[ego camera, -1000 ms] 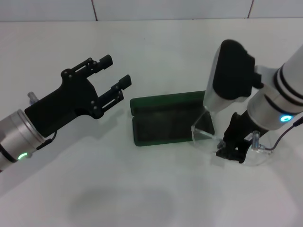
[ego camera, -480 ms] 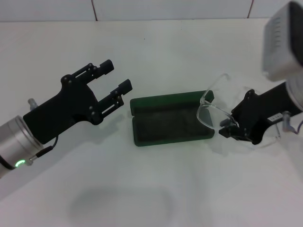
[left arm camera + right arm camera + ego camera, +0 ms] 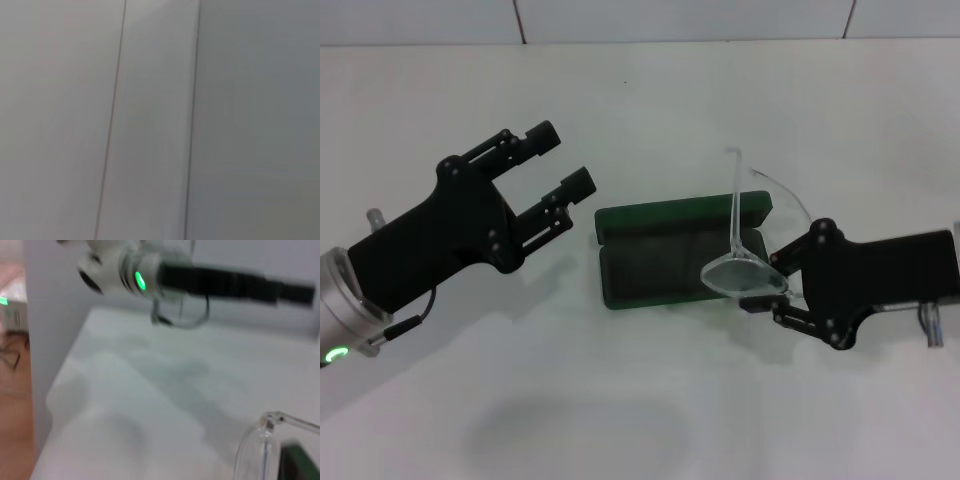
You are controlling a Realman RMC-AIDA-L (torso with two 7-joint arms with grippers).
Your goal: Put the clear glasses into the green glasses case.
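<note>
Glasses (image 3: 745, 262) now tipped over the right end of the case (image 3: 670, 255) — half a second ago they sat further right, beside the case rather than over it. Right gripper (image 3: 767, 288) has swung in low from the right and points left, its black fingers clamped on the lens end of the frame; earlier the arm's white housing showed above, now only the black hand is in view. One clear arm of the glasses stands up over the case's right end, the other curves off toward the right. Glasses are held above the case, not yet lying in it.

Case: dark green, flat, rectangular with rounded corners, lying open on the white table (image 3: 650, 110) with both halves face up, dark inside.

Glasses: fully transparent plastic, curved wraparound lens, thin arms. The right wrist view catches a lens edge and hinge (image 3: 260, 440), with a dark green strip of case beside it.

Left gripper (image 3: 556, 166) hovers left of the case, fingers spread apart, holding nothing — shifted only slightly from before. Left wrist view shows just pale panels.
</note>
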